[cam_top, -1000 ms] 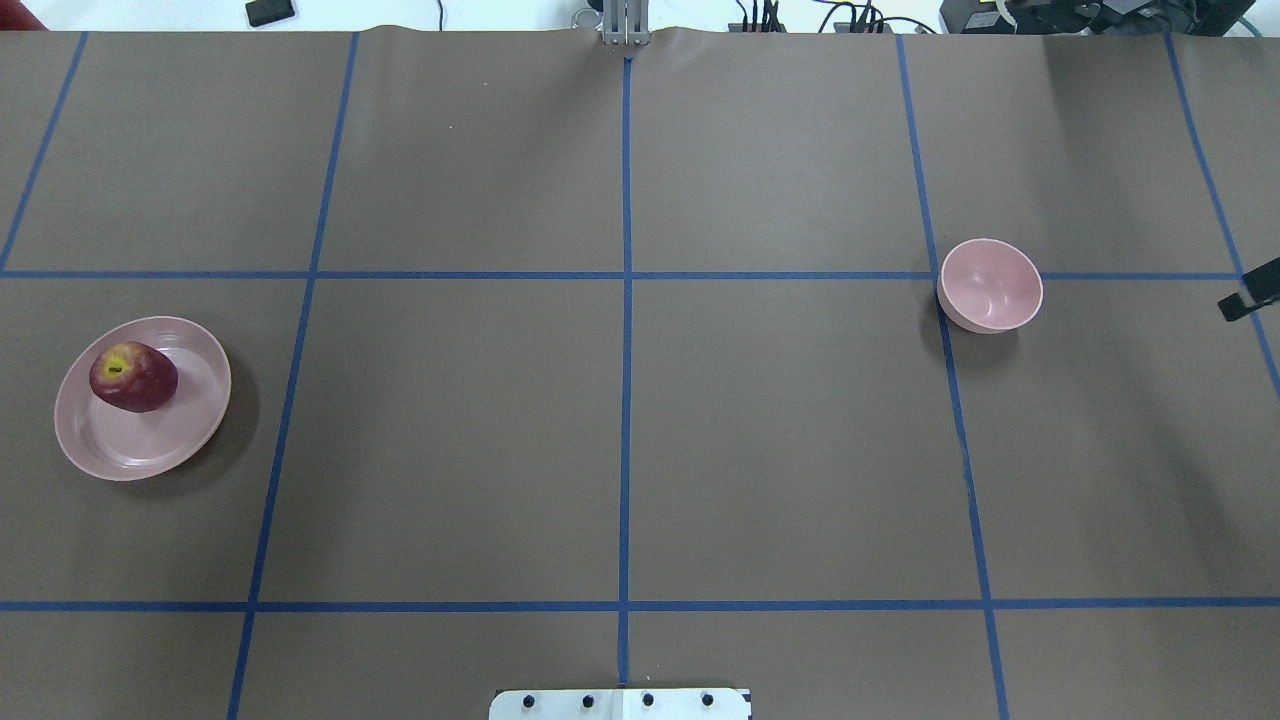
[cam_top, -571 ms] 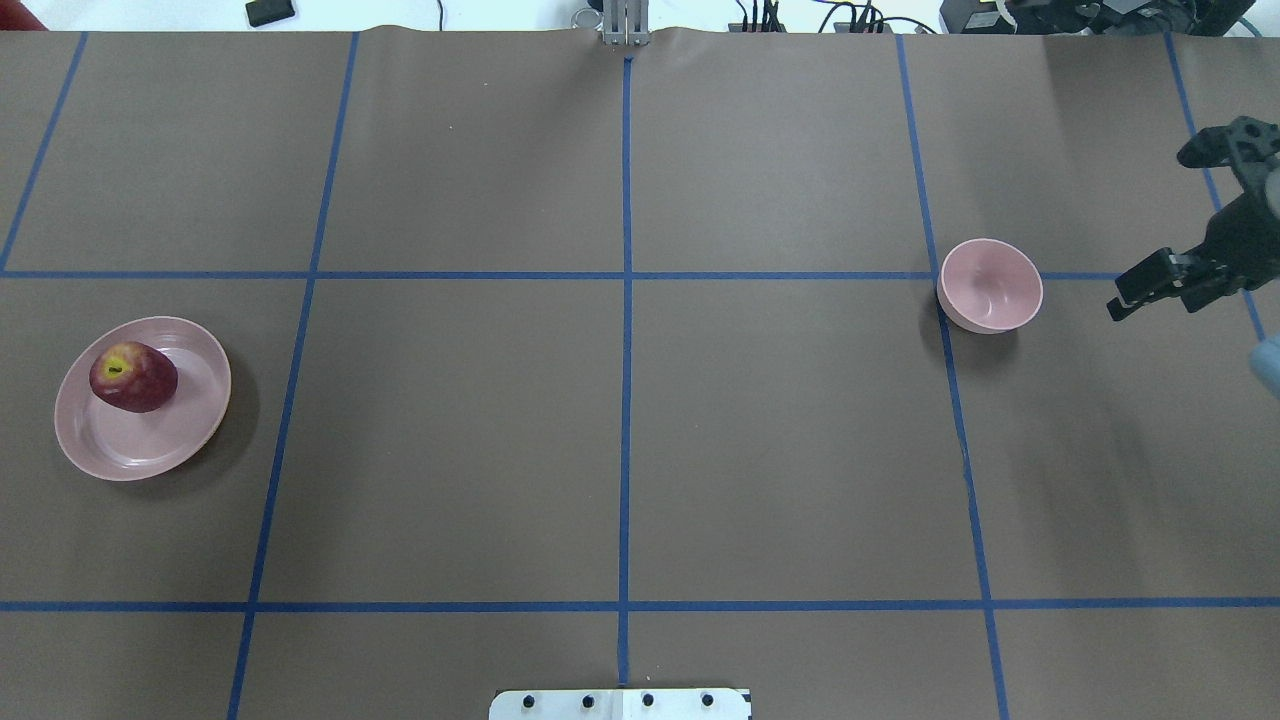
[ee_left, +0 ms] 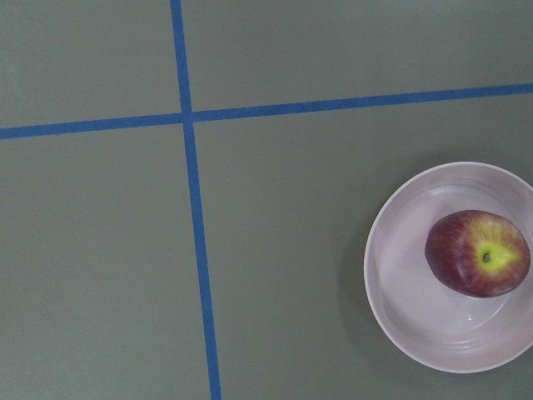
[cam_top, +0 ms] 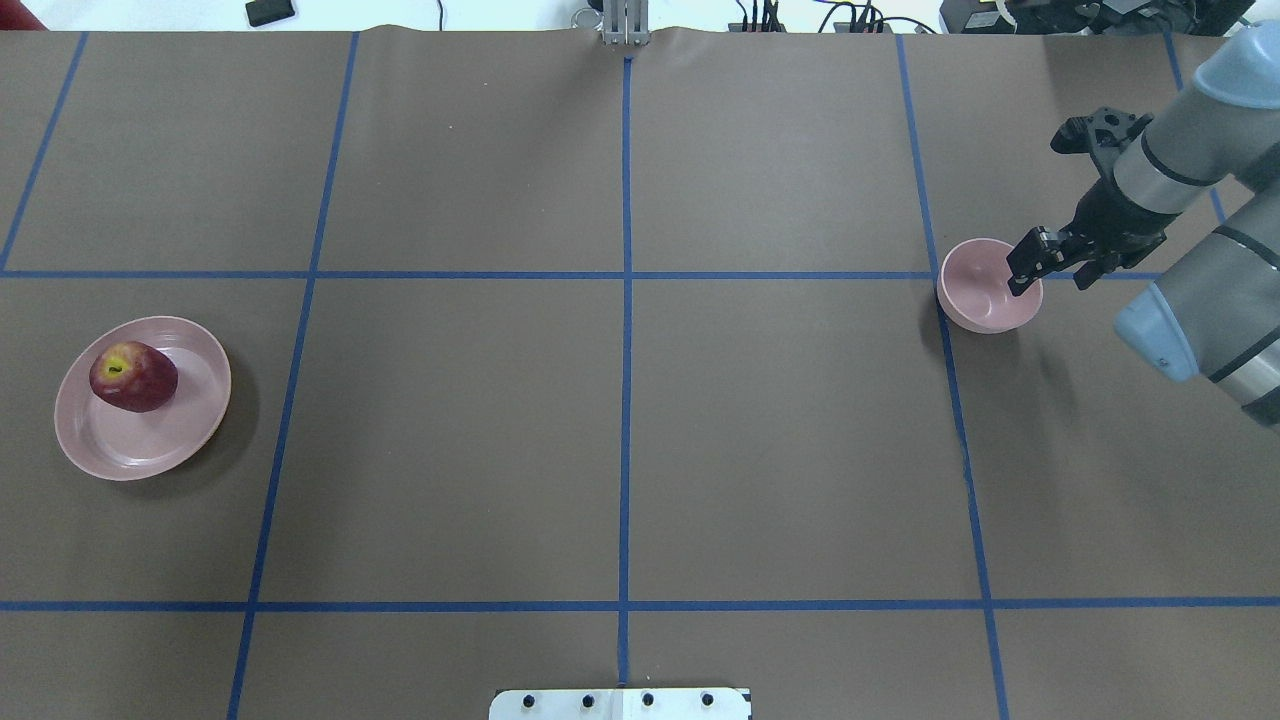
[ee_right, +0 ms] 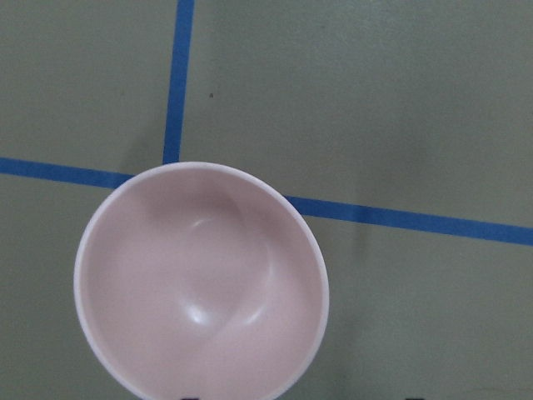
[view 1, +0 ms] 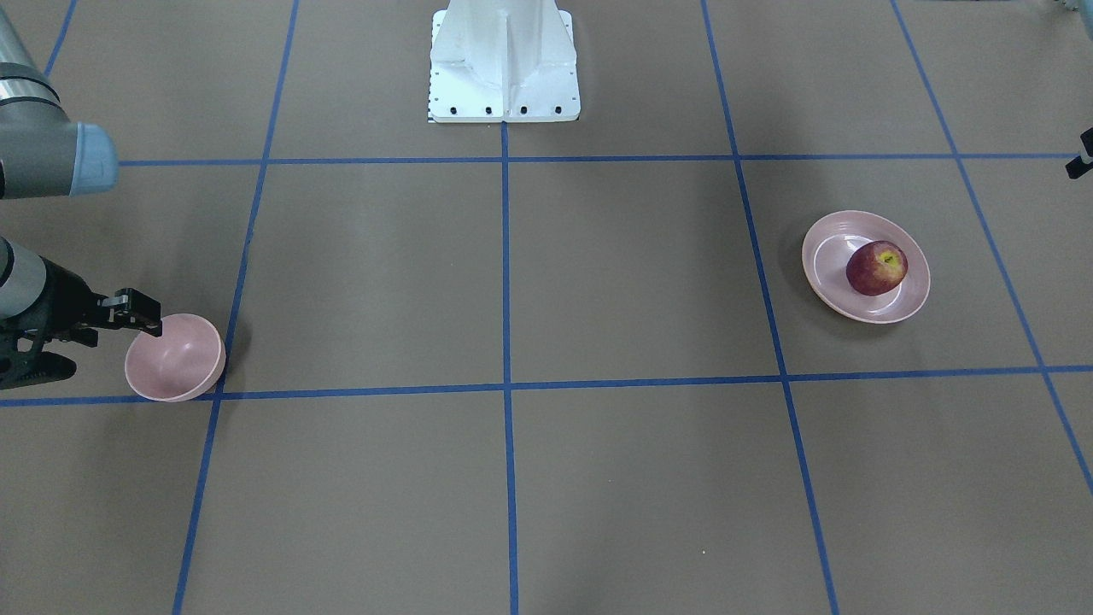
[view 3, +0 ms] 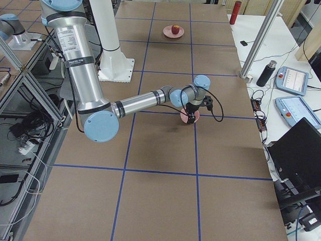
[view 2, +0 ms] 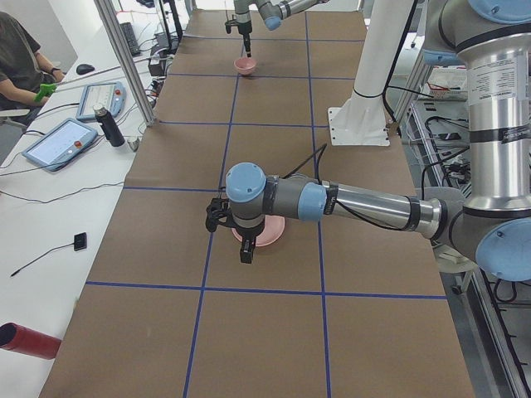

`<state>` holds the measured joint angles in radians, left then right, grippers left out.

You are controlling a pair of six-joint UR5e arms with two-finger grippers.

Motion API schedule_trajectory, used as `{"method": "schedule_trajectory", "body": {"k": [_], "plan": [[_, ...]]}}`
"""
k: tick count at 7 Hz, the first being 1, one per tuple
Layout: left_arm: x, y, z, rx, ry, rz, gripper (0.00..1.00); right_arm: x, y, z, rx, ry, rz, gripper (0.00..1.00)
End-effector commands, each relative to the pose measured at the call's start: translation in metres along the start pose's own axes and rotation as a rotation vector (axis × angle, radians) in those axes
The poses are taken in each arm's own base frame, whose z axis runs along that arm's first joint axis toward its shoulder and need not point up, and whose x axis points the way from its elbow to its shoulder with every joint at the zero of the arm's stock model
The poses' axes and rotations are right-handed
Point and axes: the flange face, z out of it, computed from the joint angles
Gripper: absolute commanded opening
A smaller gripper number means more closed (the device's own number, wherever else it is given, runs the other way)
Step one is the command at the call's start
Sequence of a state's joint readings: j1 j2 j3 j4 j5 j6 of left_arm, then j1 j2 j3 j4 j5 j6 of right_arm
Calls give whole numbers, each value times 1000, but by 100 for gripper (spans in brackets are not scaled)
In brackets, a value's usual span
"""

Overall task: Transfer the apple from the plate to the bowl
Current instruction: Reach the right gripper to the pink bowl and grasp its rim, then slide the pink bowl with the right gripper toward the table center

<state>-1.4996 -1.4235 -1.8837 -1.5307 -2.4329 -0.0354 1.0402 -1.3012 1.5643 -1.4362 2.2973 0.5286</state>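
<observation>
Overhead: apple (cam_top: 133, 376) sits on plate (cam_top: 150, 442), toward plate's 10 o'clock, stem & yellow patch up, tipped slightly to 10. Plate is at 9 o'clock of table (cam_top: 780, 450), bowl (cam_top: 985, 295) well apart at 3. Right gripper (cam_top: 1052, 272) hangs at bowl's 3 o'clock rim, fingers spread wide

Front view: left gripper (view 1: 1081, 161) is only a dark sliver at the 3 o'clock edge; can't tell its spread

L wrist cam: apple a bit oval, long axis approx 9–3, stem offset to 3

R wrist cam: bowl upright, mouth up, by a crossing of blue tape (ee_right: 400, 218)
</observation>
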Motion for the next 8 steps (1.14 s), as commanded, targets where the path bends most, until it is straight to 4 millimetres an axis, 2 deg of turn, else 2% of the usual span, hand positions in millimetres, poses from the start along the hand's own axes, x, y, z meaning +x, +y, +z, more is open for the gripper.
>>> {"method": "schedule_trajectory", "body": {"k": [1, 2, 3, 4, 5, 7, 8], "plan": [[0, 0, 0, 0, 0, 0, 98, 19, -11, 29, 40, -2, -35, 100], [0, -1, 0, 0, 0, 2, 98, 28, -14, 44, 65, -18, -68, 100], [1, -1, 0, 1, 0, 3, 98, 23, -12, 43, 76, -32, -29, 100], [1, -1, 0, 1, 0, 5, 98, 9, -8, 52, 71, -44, 28, 78], [1, -1, 0, 2, -1, 5, 98, 7, -8, 51, 87, -59, 13, 1], [0, 0, 1, 0, -1, 4, 98, 5, -8, 48, 92, -65, 35, 0], [0, 0, 1, 0, -1, 1, 98, -6, -11, 39, 107, -79, 29, 0]]}}
